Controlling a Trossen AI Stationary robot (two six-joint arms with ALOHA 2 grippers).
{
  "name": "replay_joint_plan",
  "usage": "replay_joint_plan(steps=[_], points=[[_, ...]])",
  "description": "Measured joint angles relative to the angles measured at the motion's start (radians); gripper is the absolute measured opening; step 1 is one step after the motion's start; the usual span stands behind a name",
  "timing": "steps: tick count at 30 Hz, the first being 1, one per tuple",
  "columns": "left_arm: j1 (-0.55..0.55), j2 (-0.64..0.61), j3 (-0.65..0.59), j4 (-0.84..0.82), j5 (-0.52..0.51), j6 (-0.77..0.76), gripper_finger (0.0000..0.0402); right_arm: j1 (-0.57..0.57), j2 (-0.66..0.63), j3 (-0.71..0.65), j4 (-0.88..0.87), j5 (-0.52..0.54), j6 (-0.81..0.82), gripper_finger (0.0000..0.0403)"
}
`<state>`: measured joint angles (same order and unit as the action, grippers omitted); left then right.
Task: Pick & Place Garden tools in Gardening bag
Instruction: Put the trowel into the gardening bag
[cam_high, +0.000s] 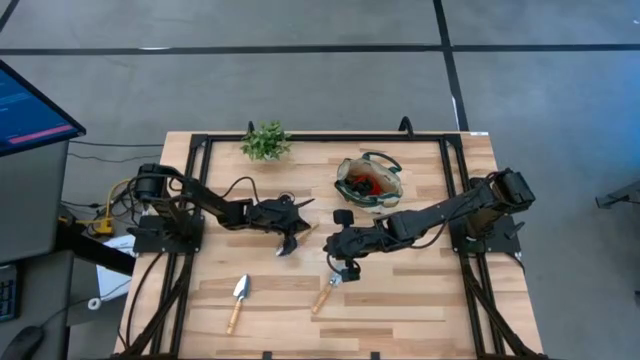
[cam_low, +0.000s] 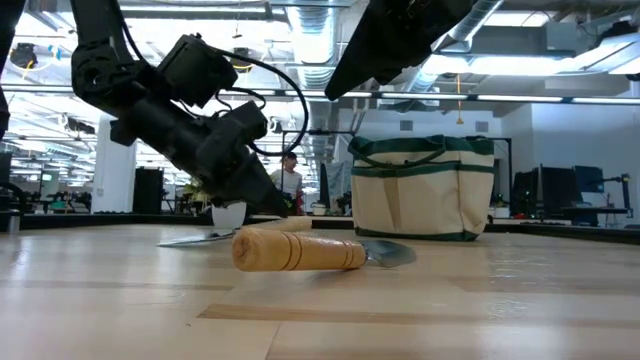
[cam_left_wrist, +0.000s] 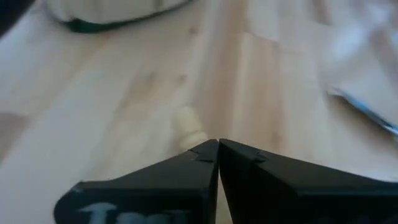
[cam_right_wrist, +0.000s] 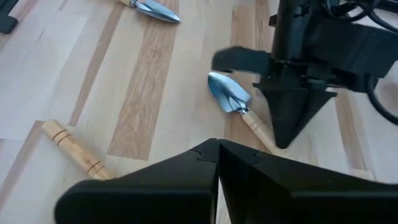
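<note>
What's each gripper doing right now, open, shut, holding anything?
Left gripper: shut, holding nothing, tip down by a small trowel.
Right gripper: shut, holding nothing, over the table.

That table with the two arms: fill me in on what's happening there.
Two robot arms are putting garden tools into a beige gardening bag, which already holds dark and red items. Both pincers are shut and hold nothing. The left pincer hangs low over the middle of the table, above a small trowel. The right pincer hovers near another wooden-handled trowel. A third trowel lies nearer the front edge. A potted plant stands at the back.
</note>
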<state>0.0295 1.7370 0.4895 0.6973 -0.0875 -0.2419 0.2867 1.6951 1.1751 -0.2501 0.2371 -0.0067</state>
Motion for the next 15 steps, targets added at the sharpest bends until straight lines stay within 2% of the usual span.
replay_joint_plan(steps=[6,10,15], points=[[0.017,0.000,0.000,-0.083,-0.113,-0.002,0.0001,0.000,0.000,0.000,0.000,0.000,0.000,0.0000],[0.016,0.000,0.000,-0.084,-0.114,-0.002,0.0001,-0.002,0.000,0.000,0.000,0.000,0.000,0.0000],[0.016,0.000,0.000,-0.084,-0.061,-0.040,0.0001,-0.008,0.000,0.000,0.000,0.000,0.000,0.0000]])
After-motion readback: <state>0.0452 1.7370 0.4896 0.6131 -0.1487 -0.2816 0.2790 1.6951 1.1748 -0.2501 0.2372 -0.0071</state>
